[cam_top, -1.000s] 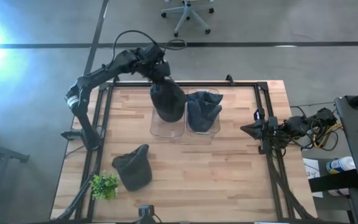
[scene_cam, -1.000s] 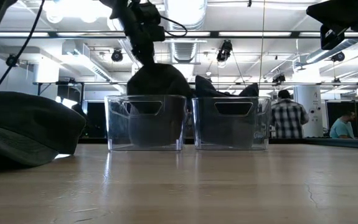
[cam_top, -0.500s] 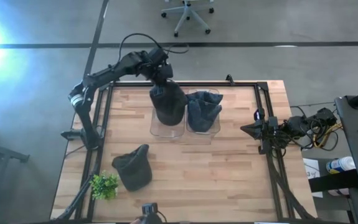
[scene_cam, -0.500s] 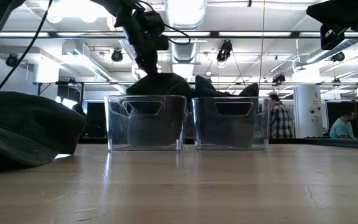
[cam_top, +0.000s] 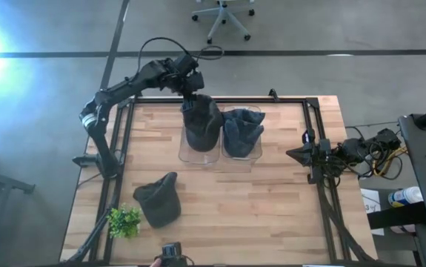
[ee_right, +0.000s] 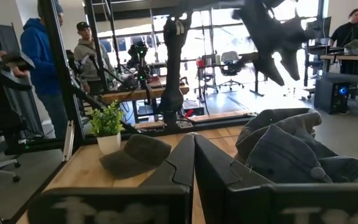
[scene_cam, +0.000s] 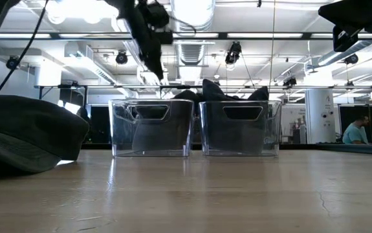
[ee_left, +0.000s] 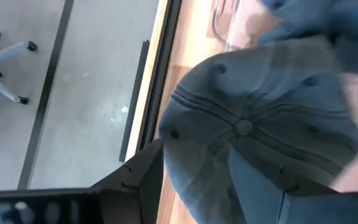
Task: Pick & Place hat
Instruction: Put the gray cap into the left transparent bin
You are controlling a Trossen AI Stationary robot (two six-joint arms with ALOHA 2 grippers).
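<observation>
A dark hat (cam_top: 201,124) lies in the left of two clear bins (cam_top: 186,154), its crown (ee_left: 244,126) facing up. My left gripper (cam_top: 192,95) hangs open just above it at the table's far edge, its fingers at the hat's top edge. In the low view the gripper (scene_cam: 153,65) stands above the bin's rim. A second dark hat (cam_top: 242,130) fills the right bin. A third hat (cam_top: 158,199) rests on the table near its front left. My right gripper (cam_top: 293,153) waits shut at the table's right edge.
A small potted plant (cam_top: 124,221) stands at the table's near left corner. The two bins (scene_cam: 240,128) stand side by side at the far middle. A black frame (cam_top: 313,133) runs round the table. People show in the room beyond (ee_right: 38,68).
My left gripper has opened and let go of the hat. The hat, first bulging above the left bin's rim, has dropped down into the bin. The gripper is still above the bin.
</observation>
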